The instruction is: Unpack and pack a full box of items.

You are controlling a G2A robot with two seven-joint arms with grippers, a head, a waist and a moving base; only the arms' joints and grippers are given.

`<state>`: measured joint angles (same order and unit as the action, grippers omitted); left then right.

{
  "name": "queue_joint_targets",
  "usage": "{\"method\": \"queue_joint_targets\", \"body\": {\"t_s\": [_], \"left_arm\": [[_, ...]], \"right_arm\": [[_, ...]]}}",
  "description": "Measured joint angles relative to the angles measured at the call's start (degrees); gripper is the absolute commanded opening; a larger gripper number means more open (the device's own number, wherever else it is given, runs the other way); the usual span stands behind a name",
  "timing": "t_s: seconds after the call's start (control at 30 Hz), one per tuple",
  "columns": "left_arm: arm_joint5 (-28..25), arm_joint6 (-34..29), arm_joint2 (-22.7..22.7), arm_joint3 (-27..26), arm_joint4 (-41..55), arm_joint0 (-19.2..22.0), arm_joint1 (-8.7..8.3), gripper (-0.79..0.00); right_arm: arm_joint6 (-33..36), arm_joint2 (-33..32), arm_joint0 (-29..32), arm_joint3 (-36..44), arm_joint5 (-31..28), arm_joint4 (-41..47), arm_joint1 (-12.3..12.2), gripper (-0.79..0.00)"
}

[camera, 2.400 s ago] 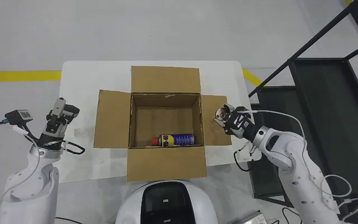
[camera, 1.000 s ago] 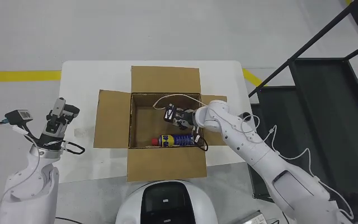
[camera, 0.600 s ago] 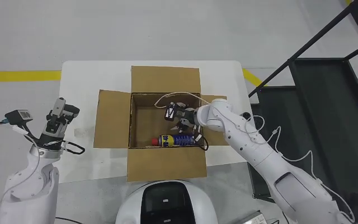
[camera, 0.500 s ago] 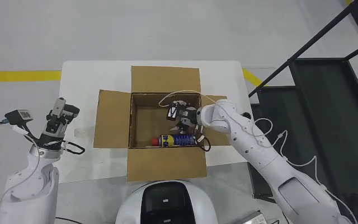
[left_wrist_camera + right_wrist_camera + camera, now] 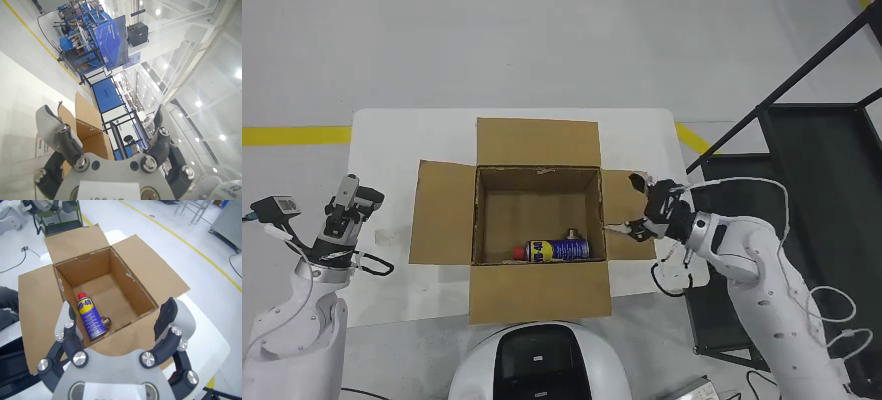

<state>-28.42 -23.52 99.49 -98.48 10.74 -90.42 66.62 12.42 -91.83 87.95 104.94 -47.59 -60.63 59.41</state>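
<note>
The left wrist view catches the cardboard box [image 5: 88,121] from outside, one raised flap and a labelled outer wall, with only part of its inside showing there. In the right wrist view the base of the spray can [image 5: 89,315] dips behind the box's near wall, and one dark finger [image 5: 68,315] of the right gripper [image 5: 117,306] stands just in front of the can's side.

The can lies flat on the box floor, close against the wall on the robot's side, with its red cap pointing towards the left arm's side. From above, the right gripper [image 5: 627,207] hangs over the box's right-hand flap, just outside the opening. Its fingers are spread wide with nothing between them, and the can [image 5: 558,248] is down inside the box [image 5: 537,140], apart from it. The left gripper [image 5: 357,188] is beside the left edge of the white table [image 5: 402,140], well apart from the box and the can. Its fingers are likewise spread and hold nothing (the left wrist view has them framing the hall beyond, [image 5: 102,111]).

From above, the can's blunt end is hard to read. The right wrist view adds a small metal fitting [image 5: 106,321] lying on the floor of the box, touching or just beside the can near its base.
</note>
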Motion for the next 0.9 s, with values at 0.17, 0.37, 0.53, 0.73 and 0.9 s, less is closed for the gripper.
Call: {"method": "queue_joint_targets", "body": {"t_s": [0.17, 0.37, 0.53, 0.73, 0.9], "left_arm": [[0.00, 0.00, 0.00, 0.00, 0.00, 0.00, 0.00, 0.000], [0.00, 0.00, 0.00, 0.00, 0.00, 0.00, 0.00, 0.000], [0.00, 0.00, 0.00, 0.00, 0.00, 0.00, 0.00, 0.000], [0.00, 0.00, 0.00, 0.00, 0.00, 0.00, 0.00, 0.000], [0.00, 0.00, 0.00, 0.00, 0.00, 0.00, 0.00, 0.000]], "right_arm": [[-9.33, -7.53, 6.47, -2.63, -0.40, -2.61, -0.37, 0.000], [-16.43, -10.02, 9.49, -4.89, -1.20, -6.15, -0.45, 0.000], [-16.28, -9.96, 9.44, -4.81, -1.18, -6.08, -0.45, 0.000], [-16.02, -9.48, 9.41, -4.14, -0.74, -6.12, -0.41, 0.000], [-12.47, -9.80, 8.18, -6.88, 4.15, -4.29, -0.36, 0.000]]}}
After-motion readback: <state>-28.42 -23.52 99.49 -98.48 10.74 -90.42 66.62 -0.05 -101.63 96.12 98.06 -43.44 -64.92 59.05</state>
